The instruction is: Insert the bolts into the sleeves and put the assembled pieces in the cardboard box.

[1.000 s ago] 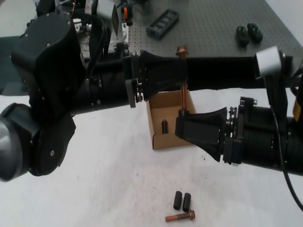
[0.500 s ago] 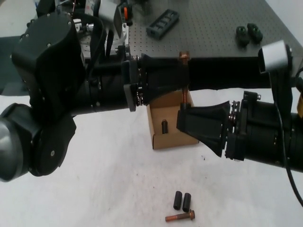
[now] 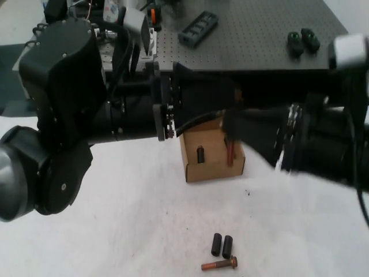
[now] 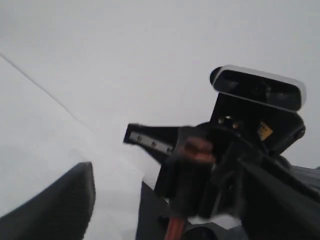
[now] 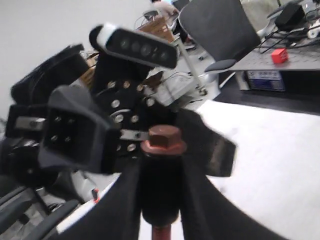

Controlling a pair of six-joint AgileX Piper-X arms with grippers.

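Copper-coloured, a spare bolt [image 3: 219,265] lies flat on the white-covered surface [image 3: 115,231] nearest the arms. Two loose sleeves [image 3: 216,244] lie side by side just beyond it. Farther on sits the open cardboard box [image 3: 210,170] with a small black sleeve [image 3: 200,154] inside; whether that one has a bolt in it cannot be told. Above the box the right pincer [image 5: 161,175] is closed tight. The held sleeve [image 5: 160,195] sits between its fingers, and a second bolt [image 5: 163,140] runs through it, head up and long axis upright. In the high view the shank hangs at the box's right side, so the box lies just below the held piece and the right arm is the one placed to lower it. The left pincer [image 4: 114,197] faces it close by, fingers spread and holding nothing. A second ago this bolt stood higher, its head poking up above the left pincer; it has since slid down through the held sleeve. Farthest off, a black perforated surface [image 3: 259,34] carries a slotted black block [image 3: 199,27].
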